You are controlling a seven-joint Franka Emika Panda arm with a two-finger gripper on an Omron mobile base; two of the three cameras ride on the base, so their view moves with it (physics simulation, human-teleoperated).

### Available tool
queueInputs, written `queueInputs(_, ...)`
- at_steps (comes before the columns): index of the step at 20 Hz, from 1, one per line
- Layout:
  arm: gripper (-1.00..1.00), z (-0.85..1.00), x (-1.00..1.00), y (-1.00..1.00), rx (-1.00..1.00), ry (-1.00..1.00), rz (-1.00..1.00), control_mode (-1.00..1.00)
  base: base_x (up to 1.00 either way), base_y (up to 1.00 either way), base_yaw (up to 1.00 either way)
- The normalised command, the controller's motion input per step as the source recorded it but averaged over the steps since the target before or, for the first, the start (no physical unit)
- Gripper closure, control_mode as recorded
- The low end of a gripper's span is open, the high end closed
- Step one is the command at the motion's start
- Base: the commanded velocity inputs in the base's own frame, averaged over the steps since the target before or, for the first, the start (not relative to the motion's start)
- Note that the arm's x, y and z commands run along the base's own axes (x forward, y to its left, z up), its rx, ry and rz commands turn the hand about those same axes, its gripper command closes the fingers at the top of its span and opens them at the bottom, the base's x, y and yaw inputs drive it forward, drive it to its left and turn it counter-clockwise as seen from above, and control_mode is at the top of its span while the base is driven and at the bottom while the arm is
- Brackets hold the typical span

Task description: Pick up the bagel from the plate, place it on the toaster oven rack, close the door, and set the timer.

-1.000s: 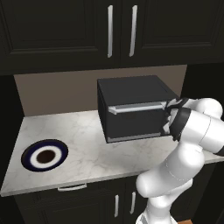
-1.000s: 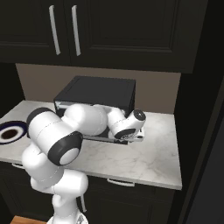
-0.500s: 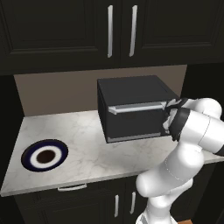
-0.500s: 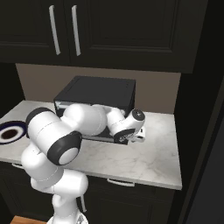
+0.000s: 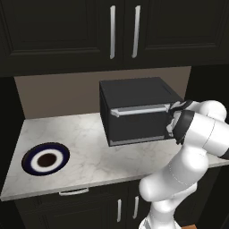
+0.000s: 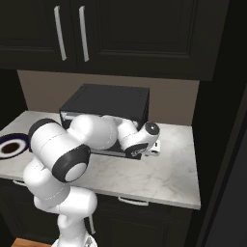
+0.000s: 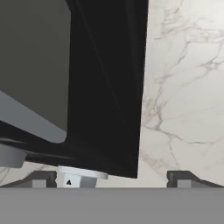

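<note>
At the door right end, the tool gapes, plate far left

One plate, one toaster oven

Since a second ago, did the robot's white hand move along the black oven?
No. The gripper stays at the black toaster oven's right front corner, by its silver handle.

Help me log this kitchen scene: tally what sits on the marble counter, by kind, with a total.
Toaster oven, black, door shut: 1
Plate, navy rim, nothing on it: 1
Total: 2
</note>
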Motion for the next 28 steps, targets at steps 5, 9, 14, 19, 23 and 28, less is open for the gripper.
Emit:
queueInputs(5, -1.0, -0.19, 0.21, 0.12, 0.0, 0.0, 0.0, -1.0, 0.0, 0.0, 0.0)
queueInputs(9, 1.0, -0.14, 0.28, 0.07, 0.0, 0.01, 0.0, -1.0, 0.0, 0.0, 0.0)
queueInputs(14, 1.0, -0.12, 0.31, -0.07, 0.03, 0.06, 0.0, -1.0, 0.0, 0.0, 0.0)
queueInputs(19, 1.0, -0.05, 0.28, -0.26, 0.08, 0.1, 0.0, -1.0, 0.0, 0.0, 0.0)
queueInputs(23, 1.0, -0.12, 0.31, -0.36, 0.14, 0.14, 0.0, -1.0, 0.0, 0.0, 0.0)
queueInputs(28, 1.0, -0.18, 0.35, -0.57, 0.26, 0.2, 0.0, -1.0, 0.0, 0.0, 0.0)
